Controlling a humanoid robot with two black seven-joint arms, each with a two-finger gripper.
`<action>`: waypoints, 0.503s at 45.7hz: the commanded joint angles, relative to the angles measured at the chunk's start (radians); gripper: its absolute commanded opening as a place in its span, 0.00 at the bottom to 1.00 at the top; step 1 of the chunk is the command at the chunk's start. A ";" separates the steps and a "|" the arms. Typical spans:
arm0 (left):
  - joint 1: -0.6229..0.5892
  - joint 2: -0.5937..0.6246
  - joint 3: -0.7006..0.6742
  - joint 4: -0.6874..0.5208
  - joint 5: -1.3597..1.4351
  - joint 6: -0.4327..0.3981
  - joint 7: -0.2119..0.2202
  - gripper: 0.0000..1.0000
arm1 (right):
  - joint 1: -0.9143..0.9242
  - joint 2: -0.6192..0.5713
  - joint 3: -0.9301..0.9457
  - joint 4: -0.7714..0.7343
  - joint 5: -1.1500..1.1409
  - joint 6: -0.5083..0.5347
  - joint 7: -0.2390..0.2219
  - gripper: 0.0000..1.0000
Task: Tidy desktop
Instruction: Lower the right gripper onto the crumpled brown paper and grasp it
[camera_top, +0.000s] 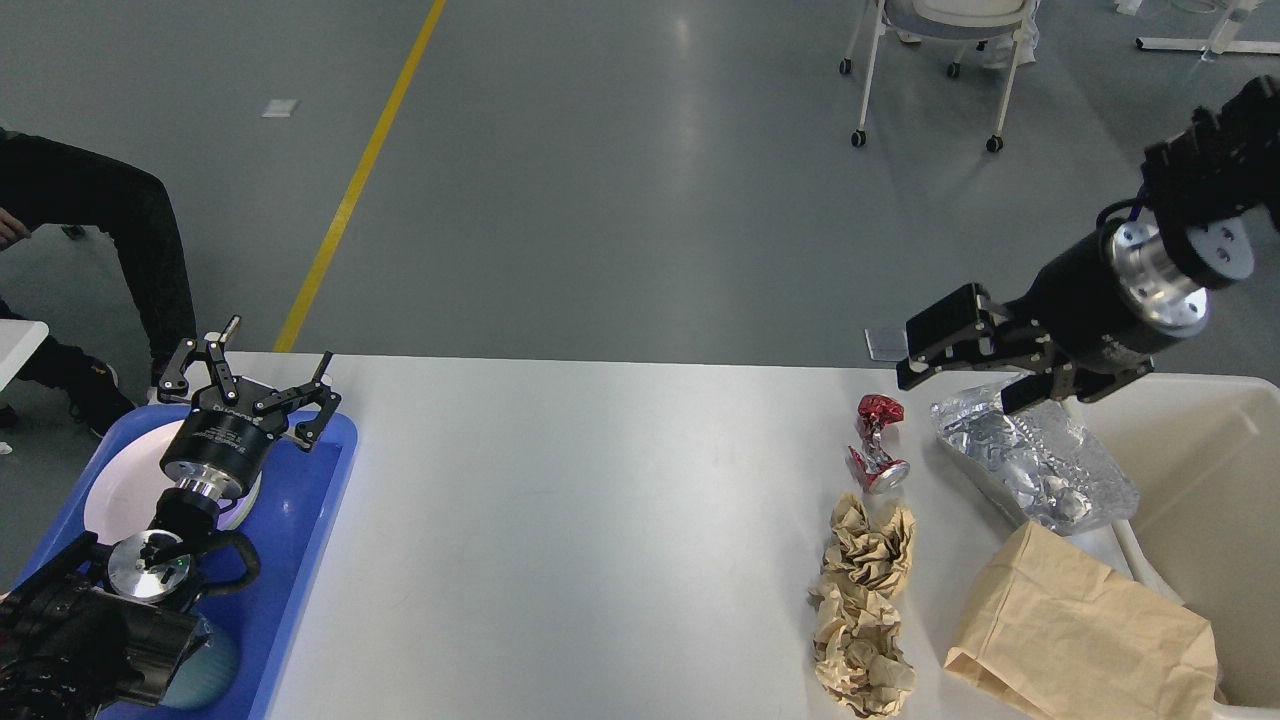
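Note:
The white desktop (600, 520) spans the view. On its right part lie a crushed red can (877, 443), a silver foil bag (1040, 465), a wad of crumpled brown paper (862, 600) and a brown paper bag (1085, 630). My right gripper (968, 372) is open and empty. It hovers over the far left end of the foil bag, just right of the can. My left gripper (250, 378) is open and empty above the blue tray (300, 540) at the left edge.
A white plate (115, 490) lies in the blue tray, partly under my left arm. A cream-white deep bin (1200, 480) stands at the table's right end. A seated person (90, 230) is at the far left, and a wheeled chair stands beyond the table.

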 joint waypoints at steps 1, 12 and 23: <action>0.000 0.000 0.000 0.000 0.000 0.000 0.000 0.96 | -0.170 0.039 -0.002 -0.028 -0.035 -0.123 0.000 1.00; 0.000 0.000 0.000 0.000 0.000 0.000 0.000 0.96 | -0.486 0.185 0.004 -0.167 -0.036 -0.377 0.002 1.00; 0.000 0.000 0.002 0.000 0.000 0.000 0.000 0.96 | -0.725 0.375 0.030 -0.387 -0.035 -0.494 0.009 1.00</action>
